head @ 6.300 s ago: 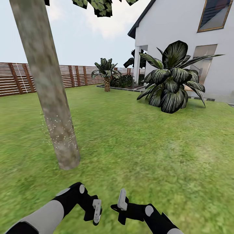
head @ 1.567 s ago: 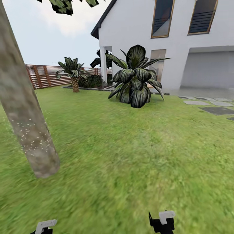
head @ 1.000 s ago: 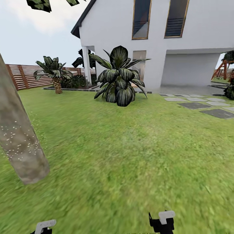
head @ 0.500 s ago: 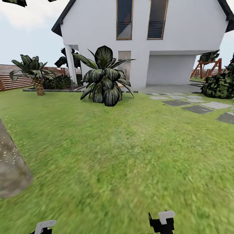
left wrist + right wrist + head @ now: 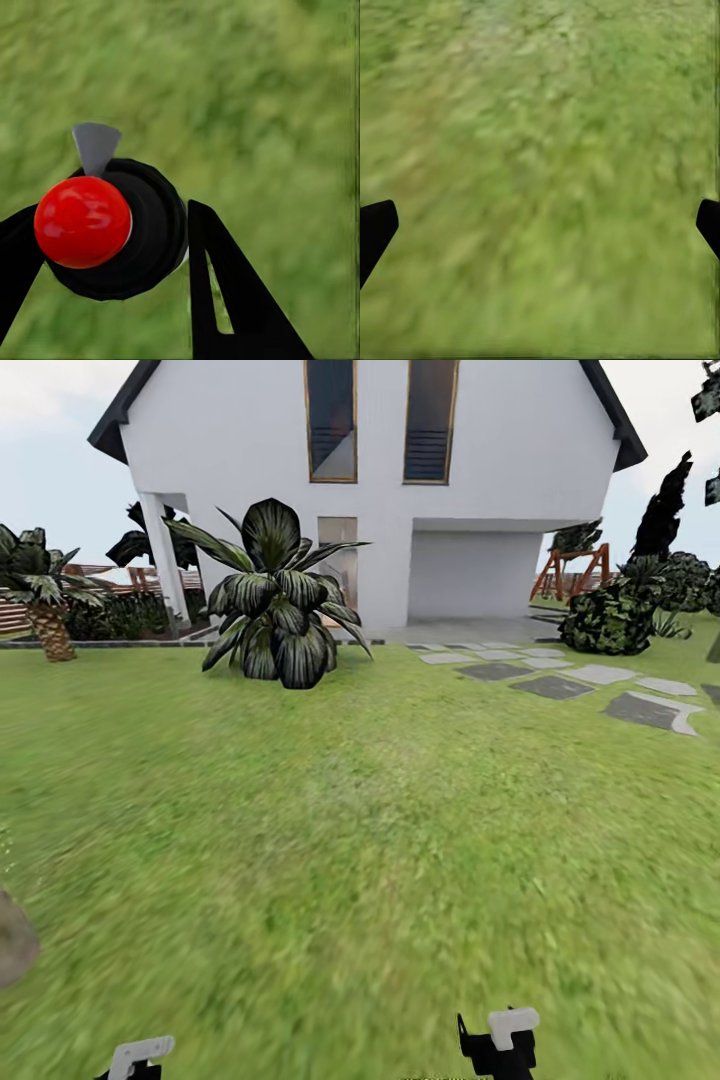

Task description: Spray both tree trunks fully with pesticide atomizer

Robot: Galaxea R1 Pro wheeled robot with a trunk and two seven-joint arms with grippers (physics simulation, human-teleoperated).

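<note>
The pesticide atomizer (image 5: 82, 221) has a round black body, a glossy red cap and a small grey nozzle. My left gripper (image 5: 112, 214) is shut on it, with a black finger on each side, above blurred grass. In the head view the left gripper (image 5: 140, 1052) pokes in at the bottom edge. The right gripper (image 5: 505, 1032) sits further right, and its wrist view shows that gripper (image 5: 544, 221) open with only lawn between the fingertips. The base of one grey-brown tree trunk (image 5: 10, 950) shows as a sliver at the left edge. The garden lawn (image 5: 380, 830) spreads ahead.
A white house (image 5: 400, 530) stands ahead with a big dark broad-leaved shrub (image 5: 275, 615) in front of it. A short palm (image 5: 45, 610) is at the left. Grey stepping stones (image 5: 600, 695) and dark bushes (image 5: 610, 620) lie to the right. Leaf clusters (image 5: 708, 400) hang at the top right edge.
The camera has swung right: the speckled trunk has slid to the left edge, and the house, stepping stones and bushes have come into view. Both grippers keep their place in the picture.
</note>
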